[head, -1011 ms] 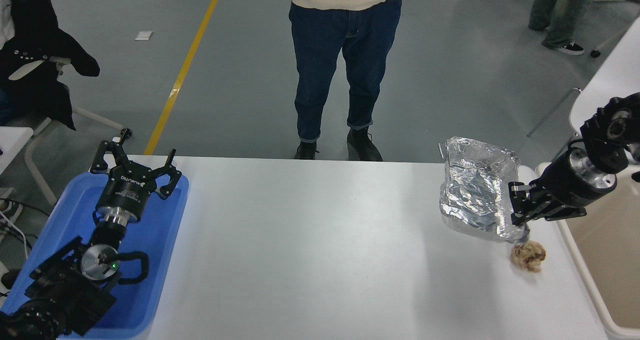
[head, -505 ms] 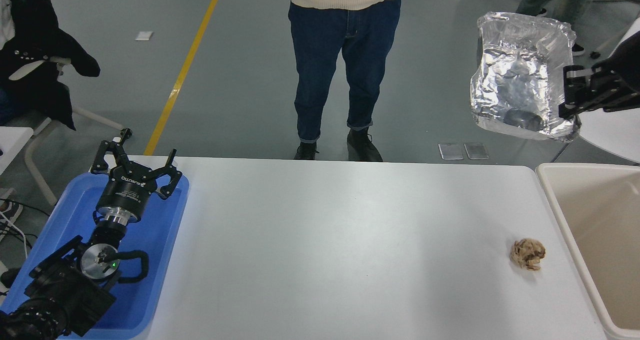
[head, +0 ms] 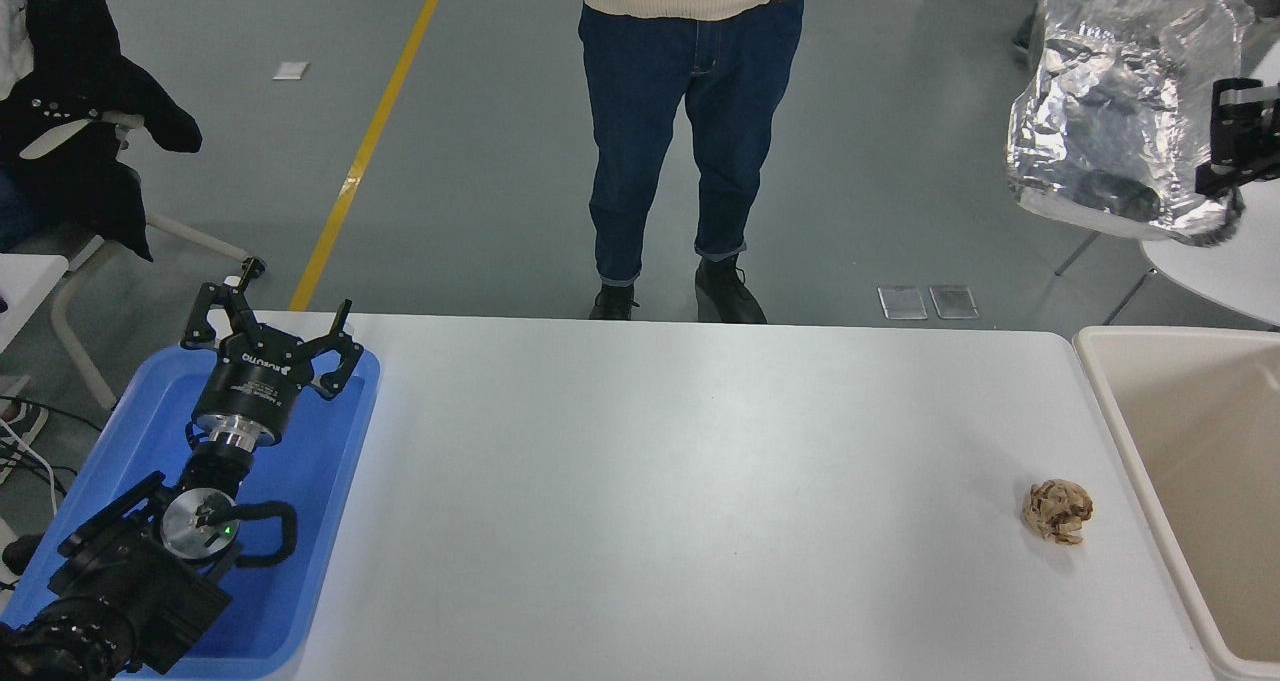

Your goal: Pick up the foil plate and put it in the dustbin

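Spanning most of the frame, white table point(head: 700, 501); dustbin point(head: 1100, 381) at lower right edge, mouth open. Foil plate point(head: 1120, 91) hangs high at upper right, well above and beyond the bin, long axis near upright, lying left of the right gripper point(head: 1225, 136), which is clamped on its right rim. Right arm enters from right edge. Left gripper point(head: 270, 326) parked lower left, fingers spread, over blue tray point(head: 320, 521).

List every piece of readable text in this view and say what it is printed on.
White brand lettering on the body of the left gripper, parked over the blue tray: too small and turned to read with confidence.
No print shows on the foil plate, the dustbin or the white table.
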Controlling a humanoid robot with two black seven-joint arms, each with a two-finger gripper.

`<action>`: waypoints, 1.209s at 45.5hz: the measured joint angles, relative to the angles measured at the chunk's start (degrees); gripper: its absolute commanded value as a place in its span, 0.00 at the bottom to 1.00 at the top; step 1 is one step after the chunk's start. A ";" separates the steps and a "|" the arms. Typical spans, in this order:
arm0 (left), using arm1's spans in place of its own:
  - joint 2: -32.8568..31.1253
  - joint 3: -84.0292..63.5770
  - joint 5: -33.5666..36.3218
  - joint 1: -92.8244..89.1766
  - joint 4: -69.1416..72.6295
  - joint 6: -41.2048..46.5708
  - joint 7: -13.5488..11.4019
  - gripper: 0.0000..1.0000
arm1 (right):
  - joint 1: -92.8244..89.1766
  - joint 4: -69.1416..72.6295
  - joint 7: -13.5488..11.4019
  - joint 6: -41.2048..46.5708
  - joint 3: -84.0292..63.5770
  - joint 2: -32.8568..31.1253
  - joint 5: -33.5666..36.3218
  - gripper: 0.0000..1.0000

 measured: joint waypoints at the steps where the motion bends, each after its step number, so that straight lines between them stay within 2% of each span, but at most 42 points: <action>1: 0.00 0.00 0.00 0.00 0.00 0.00 0.00 1.00 | -0.60 -0.84 -0.01 0.00 -0.27 -0.67 -0.13 0.00; 11: 0.02 0.00 0.00 0.08 0.03 0.00 -0.03 1.00 | -12.53 -13.78 0.01 0.01 -0.76 -8.93 -0.66 0.00; 18: 0.05 0.00 -0.07 0.09 0.07 0.00 -0.09 1.00 | -24.12 -20.55 0.01 0.02 3.34 -11.47 -0.23 0.00; 27: 0.07 0.00 -0.08 0.14 0.07 0.00 -0.09 1.00 | -43.20 -30.13 -0.07 0.02 15.80 -12.82 0.03 0.00; 33: 0.07 0.00 -0.09 0.15 0.07 0.00 -0.09 1.00 | -57.21 -39.14 -0.22 0.01 26.56 -10.28 0.07 0.00; 44: 0.07 0.00 -0.09 0.14 0.06 0.00 -0.09 1.00 | -77.32 -57.58 -0.33 -0.30 39.40 -0.51 0.12 0.00; 50: 0.07 0.00 -0.11 0.10 0.06 0.00 -0.09 1.00 | -84.12 -62.21 -0.33 -5.72 42.26 4.05 0.14 0.00; 55: 0.07 0.00 -0.09 0.09 0.01 0.00 -0.09 1.00 | -89.71 -64.56 -0.33 -14.16 43.48 7.64 0.12 0.00</action>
